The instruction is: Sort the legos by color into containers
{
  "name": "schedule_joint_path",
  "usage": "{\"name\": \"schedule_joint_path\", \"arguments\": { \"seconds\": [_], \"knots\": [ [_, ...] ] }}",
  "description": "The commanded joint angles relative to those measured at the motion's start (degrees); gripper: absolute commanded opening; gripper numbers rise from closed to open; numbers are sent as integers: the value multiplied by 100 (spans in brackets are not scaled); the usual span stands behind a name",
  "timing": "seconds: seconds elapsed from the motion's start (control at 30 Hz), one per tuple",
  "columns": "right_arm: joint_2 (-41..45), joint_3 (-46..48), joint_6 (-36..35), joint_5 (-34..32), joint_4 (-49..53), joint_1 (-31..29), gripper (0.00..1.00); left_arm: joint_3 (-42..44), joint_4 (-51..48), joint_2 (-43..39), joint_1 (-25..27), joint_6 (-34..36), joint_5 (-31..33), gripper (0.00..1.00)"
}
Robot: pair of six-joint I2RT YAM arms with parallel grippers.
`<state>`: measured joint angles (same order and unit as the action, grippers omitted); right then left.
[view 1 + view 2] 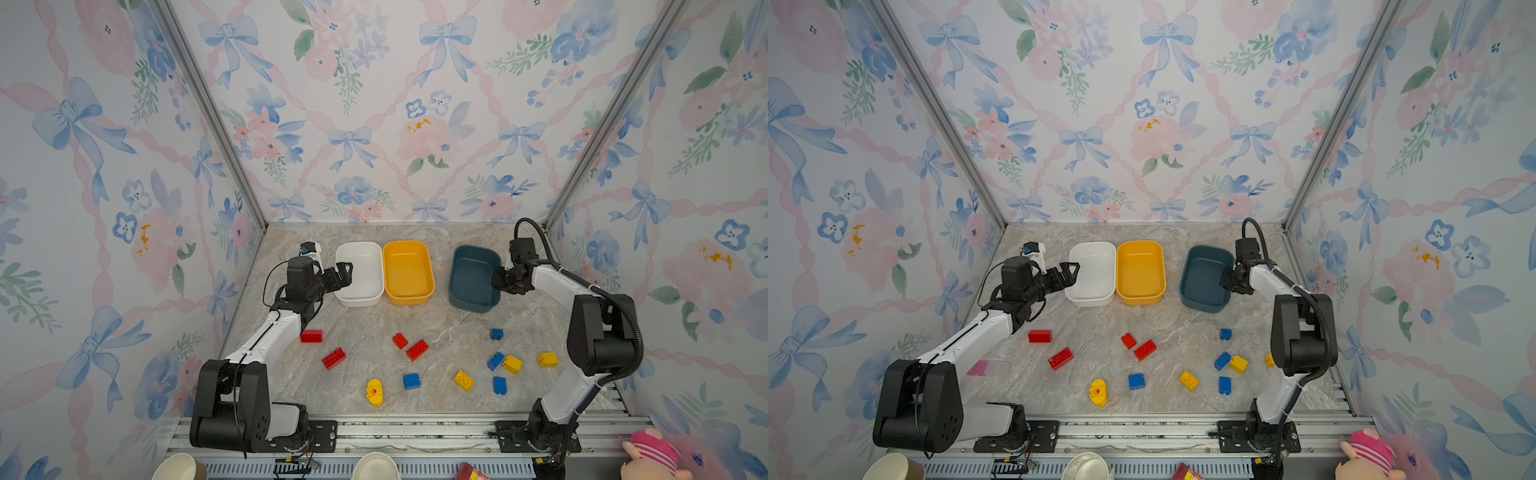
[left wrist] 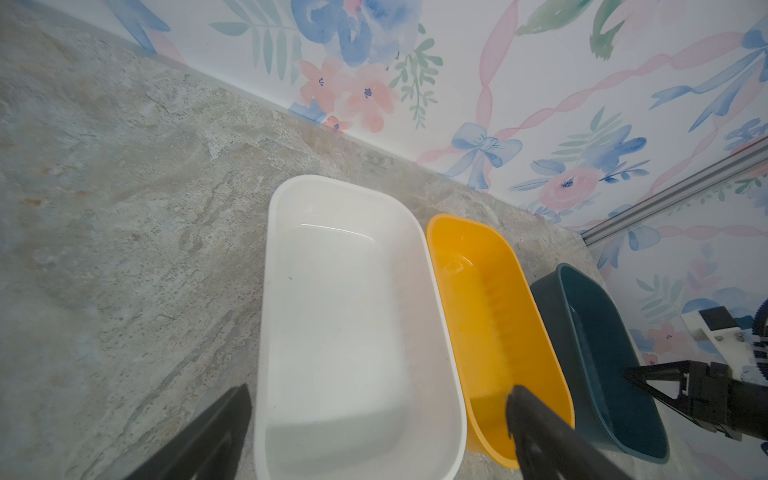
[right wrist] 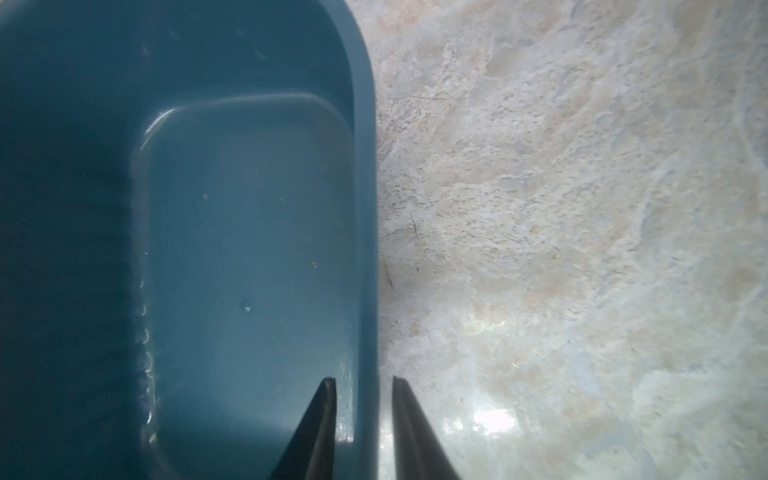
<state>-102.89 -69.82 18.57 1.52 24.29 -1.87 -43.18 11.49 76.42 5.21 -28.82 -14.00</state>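
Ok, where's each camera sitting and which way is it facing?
Top views: high over the front rail, facing down and back; both arms whole, left tool, right tool, legos in the foreground.
Left wrist: on the left arm, looking along its open fingers over white tub, yellow tub, teal tub; right tool also shows.
Right wrist: on the right arm, facing down; fingers straddle the teal tub's wall.
Shared: both wrist views show the teal tub.

Three tubs, four red bricks, four blue bricks, three yellow bricks, one rounded yellow piece, two paper cups, one plush toy, one pink block.
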Motion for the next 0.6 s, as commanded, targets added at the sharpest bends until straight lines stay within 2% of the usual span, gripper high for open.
{"name": "schedule_joint_path", "arguments": {
  "seconds": [0.0, 0.23, 0.57],
  "knots": [
    [-125, 92, 0, 65, -71, 35, 20, 66, 117, -141, 7, -60, -83, 98],
    [-220, -60, -170, 61, 14, -39, 5, 96, 124, -143, 6, -27, -87, 98],
    [-552, -564, -720, 215, 178, -193, 0, 110, 125, -117, 4, 70, -165, 98]
  ]
}}
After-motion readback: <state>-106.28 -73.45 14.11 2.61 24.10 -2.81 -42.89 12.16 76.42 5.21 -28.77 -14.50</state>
